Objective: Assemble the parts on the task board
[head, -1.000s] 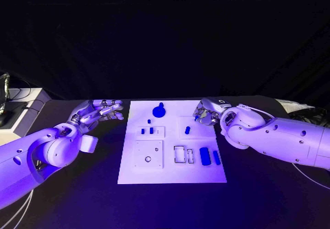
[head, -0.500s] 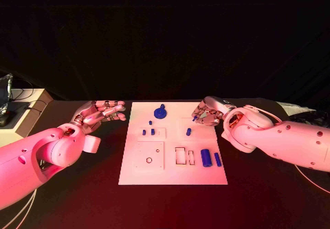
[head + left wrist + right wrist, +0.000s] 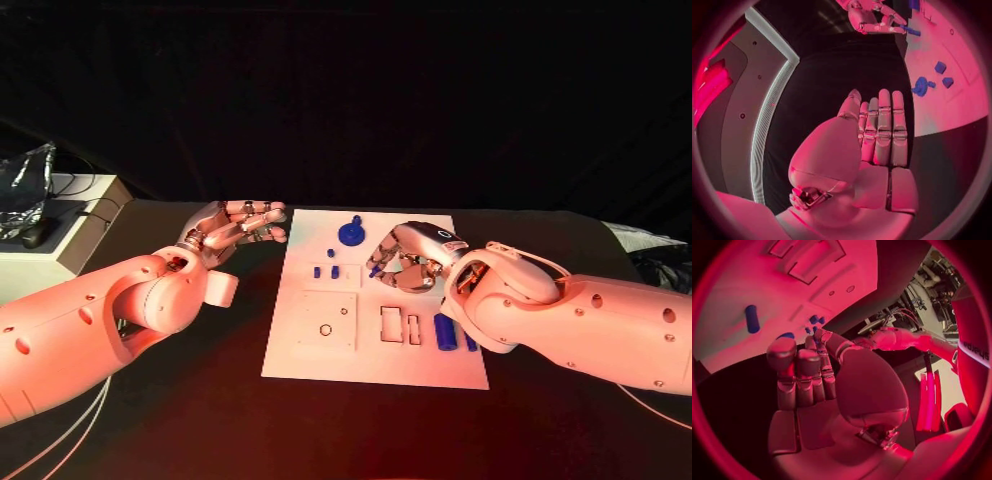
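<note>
White rectangular task board point(image 3: 310, 360) lying flat on the black table, bearing raised square panels and rectangular slots. Blue parts: a round knobbed piece point(image 3: 351, 233) near the far edge, two small pegs point(image 3: 326, 271) standing on a panel, and two long bars point(image 3: 446, 330) lying beside the slots.

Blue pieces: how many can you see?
8: a round knob at the far end, three small pegs nearer, another under the right hand, one piece in the right hand, two bars beside its arm. Others may be hidden.
</note>
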Robot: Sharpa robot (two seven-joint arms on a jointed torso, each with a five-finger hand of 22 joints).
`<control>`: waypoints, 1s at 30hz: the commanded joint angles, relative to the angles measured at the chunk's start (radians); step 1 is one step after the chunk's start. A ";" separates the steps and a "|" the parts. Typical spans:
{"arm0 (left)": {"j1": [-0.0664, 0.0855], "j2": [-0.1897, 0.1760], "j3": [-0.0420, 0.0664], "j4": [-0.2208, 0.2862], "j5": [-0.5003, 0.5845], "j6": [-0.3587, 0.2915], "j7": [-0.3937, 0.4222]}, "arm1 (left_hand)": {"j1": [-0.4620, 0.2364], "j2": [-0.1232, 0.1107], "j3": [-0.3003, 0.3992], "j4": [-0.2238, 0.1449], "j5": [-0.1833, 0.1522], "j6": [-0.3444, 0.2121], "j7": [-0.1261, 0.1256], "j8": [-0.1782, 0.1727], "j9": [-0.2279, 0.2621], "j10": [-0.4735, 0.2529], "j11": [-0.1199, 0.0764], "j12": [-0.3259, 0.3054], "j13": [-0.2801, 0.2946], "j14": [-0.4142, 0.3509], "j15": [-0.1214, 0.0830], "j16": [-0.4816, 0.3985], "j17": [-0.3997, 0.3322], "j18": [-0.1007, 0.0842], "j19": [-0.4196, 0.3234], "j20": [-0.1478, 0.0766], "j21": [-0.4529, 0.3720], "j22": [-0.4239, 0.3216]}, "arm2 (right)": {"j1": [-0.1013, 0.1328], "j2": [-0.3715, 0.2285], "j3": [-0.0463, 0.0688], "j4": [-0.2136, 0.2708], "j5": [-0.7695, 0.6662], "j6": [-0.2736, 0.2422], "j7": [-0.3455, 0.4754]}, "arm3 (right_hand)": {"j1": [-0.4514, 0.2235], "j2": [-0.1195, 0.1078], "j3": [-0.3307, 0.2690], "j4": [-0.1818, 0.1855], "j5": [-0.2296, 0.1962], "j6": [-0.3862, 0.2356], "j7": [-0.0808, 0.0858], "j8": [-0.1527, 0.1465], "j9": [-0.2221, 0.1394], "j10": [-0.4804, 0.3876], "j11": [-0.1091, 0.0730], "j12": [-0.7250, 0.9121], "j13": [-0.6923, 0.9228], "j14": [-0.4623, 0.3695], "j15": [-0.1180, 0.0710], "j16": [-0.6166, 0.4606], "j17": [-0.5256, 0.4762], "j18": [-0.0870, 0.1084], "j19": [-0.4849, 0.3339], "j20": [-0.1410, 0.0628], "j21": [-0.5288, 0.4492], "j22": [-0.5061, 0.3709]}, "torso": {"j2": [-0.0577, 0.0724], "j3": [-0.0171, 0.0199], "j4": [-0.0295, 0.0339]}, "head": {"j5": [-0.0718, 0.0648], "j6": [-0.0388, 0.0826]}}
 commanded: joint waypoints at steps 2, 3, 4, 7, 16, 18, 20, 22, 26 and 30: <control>0.000 0.010 0.001 0.003 0.024 -0.063 0.032 | -0.006 -0.001 0.000 -0.002 0.001 0.002 0.005 -0.002 -0.001 -0.005 -0.001 -0.002 -0.001 -0.004 -0.001 0.004 -0.002 -0.006 -0.008 0.001 0.003 0.000 | -0.019 0.035 -0.005 -0.007 -0.160 0.033 -0.010 | 0.004 0.007 0.001 -0.006 0.004 0.007 0.001 0.005 0.001 0.032 -0.021 0.003 0.001 -0.002 -0.006 0.005 0.001 0.011 0.054 -0.008 0.008 0.091 | -0.001 -0.0021 0.0002 | 0.027 -0.008; 0.000 0.012 0.001 0.004 0.024 -0.066 0.033 | -0.005 -0.001 0.001 -0.002 0.001 0.002 0.005 -0.002 -0.001 -0.004 -0.001 -0.002 -0.001 -0.004 -0.001 0.004 -0.002 -0.006 -0.008 0.001 0.003 0.000 | -0.023 0.043 -0.007 -0.010 -0.171 0.037 -0.015 | 0.004 0.007 0.001 -0.006 0.004 0.007 0.001 0.005 0.001 0.032 -0.021 0.003 0.001 -0.002 -0.006 0.005 0.001 0.011 0.054 -0.008 0.008 0.091 | -0.001 -0.0016 0.0021 | 0.029 -0.010; -0.001 0.014 0.001 0.005 0.025 -0.070 0.033 | -0.004 0.001 0.002 -0.002 0.002 0.003 0.005 -0.001 -0.001 -0.004 -0.001 -0.002 -0.001 -0.004 -0.001 0.004 -0.002 -0.006 -0.008 0.001 0.004 0.000 | -0.028 0.053 -0.008 -0.015 -0.183 0.042 -0.020 | 0.004 0.007 0.001 -0.006 0.004 0.007 0.001 0.005 0.001 0.032 -0.021 0.003 0.001 -0.002 -0.006 0.005 0.001 0.011 0.054 -0.008 0.008 0.091 | -0.001 -0.0016 0.0034 | 0.031 -0.012; -0.001 0.018 0.001 0.008 0.026 -0.075 0.034 | -0.002 0.001 0.006 -0.003 0.001 0.003 0.005 -0.002 -0.001 -0.004 -0.001 -0.002 -0.001 -0.004 -0.001 0.004 -0.003 -0.006 -0.008 0.000 0.005 0.001 | -0.043 0.080 -0.011 -0.027 -0.211 0.048 -0.033 | 0.004 0.007 0.003 -0.009 0.007 0.008 0.001 0.005 0.000 0.033 -0.021 0.003 0.001 -0.002 -0.006 0.006 0.000 0.012 0.054 -0.008 0.008 0.091 | 0.000 -0.0025 0.0050 | 0.039 -0.017; -0.001 0.028 0.001 0.006 0.042 -0.068 0.034 | -0.011 -0.007 0.011 0.002 0.001 0.002 0.006 -0.002 -0.001 -0.005 0.000 -0.002 -0.001 -0.005 0.000 0.005 -0.005 -0.006 -0.011 0.002 0.007 0.003 | -0.076 0.130 -0.013 -0.047 -0.268 0.043 -0.078 | 0.002 0.008 0.007 -0.015 0.010 0.010 0.002 0.004 -0.001 0.034 -0.021 0.003 0.001 -0.002 -0.006 0.006 -0.003 0.013 0.055 -0.009 0.008 0.090 | 0.000 -0.0055 0.0056 | 0.046 -0.026; -0.001 0.029 0.001 0.005 0.044 -0.066 0.035 | -0.013 -0.008 0.012 0.005 0.001 0.001 0.006 -0.002 -0.001 -0.006 0.000 -0.002 -0.001 -0.006 0.000 0.005 -0.006 -0.006 -0.011 0.002 0.006 0.001 | -0.078 0.133 -0.014 -0.050 -0.274 0.048 -0.085 | 0.002 0.008 0.007 -0.015 0.010 0.010 0.002 0.004 -0.001 0.034 -0.021 0.003 0.001 -0.002 -0.006 0.006 -0.003 0.013 0.055 -0.009 0.008 0.090 | 0.000 -0.0057 0.0056 | 0.047 -0.027; -0.001 0.030 0.001 0.004 0.045 -0.064 0.036 | -0.016 -0.010 0.011 0.007 0.001 0.001 0.005 -0.002 -0.001 -0.006 0.000 -0.002 -0.001 -0.006 0.000 0.005 -0.006 -0.006 -0.011 0.003 0.005 -0.001 | -0.080 0.135 -0.014 -0.053 -0.278 0.055 -0.091 | 0.002 0.008 0.007 -0.015 0.010 0.010 0.002 0.004 -0.001 0.034 -0.021 0.003 0.001 -0.002 -0.006 0.007 -0.003 0.013 0.055 -0.009 0.009 0.090 | 0.000 -0.0050 0.0061 | 0.048 -0.030; -0.001 0.030 0.001 0.003 0.045 -0.063 0.037 | -0.018 -0.012 0.011 0.010 0.001 0.001 0.005 -0.002 -0.001 -0.006 0.000 -0.002 -0.001 -0.005 0.000 0.005 -0.006 -0.006 -0.010 0.004 0.004 -0.003 | -0.082 0.136 -0.014 -0.055 -0.279 0.058 -0.092 | 0.001 0.008 0.007 -0.017 0.009 0.011 0.002 0.004 -0.001 0.035 -0.022 0.003 0.001 -0.001 -0.006 0.009 0.000 0.012 0.055 -0.009 0.012 0.091 | 0.000 -0.0052 0.0062 | 0.048 -0.031; -0.001 0.031 0.001 0.002 0.047 -0.061 0.037 | -0.020 -0.013 0.011 0.013 0.001 0.000 0.005 -0.002 -0.001 -0.007 0.000 -0.001 -0.001 -0.006 0.001 0.005 -0.007 -0.005 -0.008 0.004 0.002 -0.007 | -0.090 0.141 -0.014 -0.059 -0.282 0.071 -0.093 | 0.001 0.008 0.007 -0.017 0.009 0.011 0.002 0.004 -0.001 0.035 -0.022 0.003 0.001 -0.001 -0.006 0.009 0.000 0.012 0.055 -0.009 0.012 0.091 | 0.000 -0.0040 0.0060 | 0.051 -0.036; -0.002 0.031 0.001 0.001 0.047 -0.060 0.037 | -0.021 -0.014 0.012 0.016 0.001 0.000 0.005 -0.002 -0.001 -0.007 0.000 -0.002 -0.001 -0.005 0.001 0.005 -0.008 -0.005 -0.006 0.005 0.000 -0.011 | -0.098 0.148 -0.015 -0.062 -0.283 0.079 -0.091 | 0.001 0.008 0.007 -0.017 0.009 0.011 0.002 0.004 -0.001 0.035 -0.022 0.003 0.001 -0.001 -0.006 0.009 0.000 0.012 0.055 -0.009 0.012 0.091 | 0.000 -0.0029 0.0072 | 0.053 -0.041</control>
